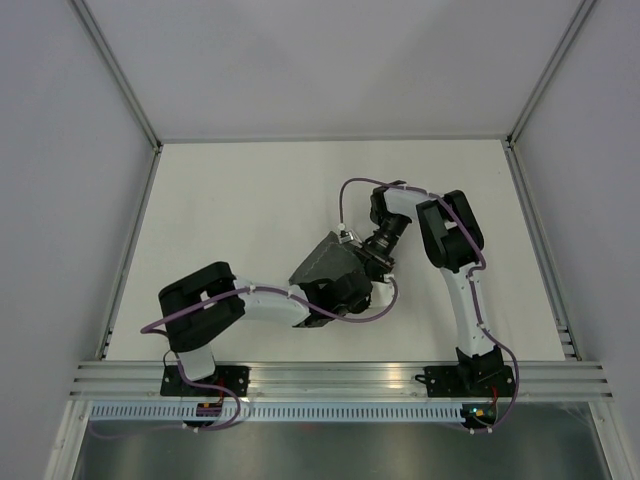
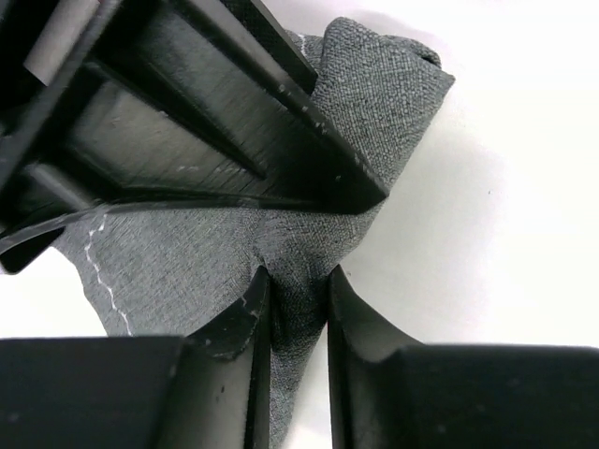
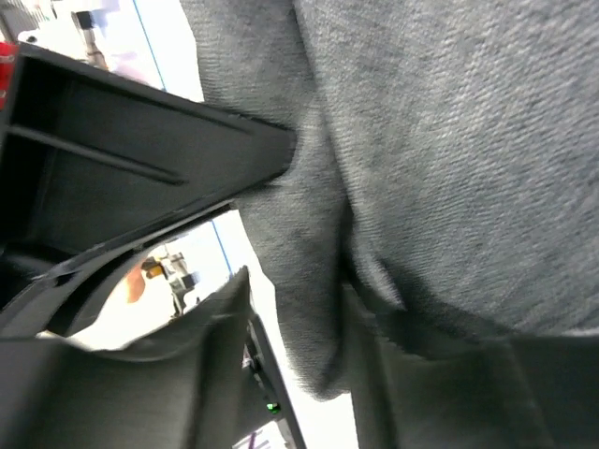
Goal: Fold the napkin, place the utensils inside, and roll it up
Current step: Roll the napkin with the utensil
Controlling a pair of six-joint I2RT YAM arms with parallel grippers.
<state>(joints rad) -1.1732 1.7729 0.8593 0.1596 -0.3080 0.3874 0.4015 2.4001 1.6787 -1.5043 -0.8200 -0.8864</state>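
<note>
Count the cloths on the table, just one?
1: the dark grey napkin, bunched on the table where the left gripper and right gripper meet; the left pinches a fold. Arms may hide anything beneath.

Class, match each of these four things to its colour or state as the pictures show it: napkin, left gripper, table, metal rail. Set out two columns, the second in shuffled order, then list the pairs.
Column one
1. napkin
2. left gripper
3. table
4. metal rail

Column two
A. white
B. silver, along the near edge
C. dark grey, bunched up
D. closed on a fold of cloth

Pairs: 1-C, 2-D, 3-A, 4-B
</note>
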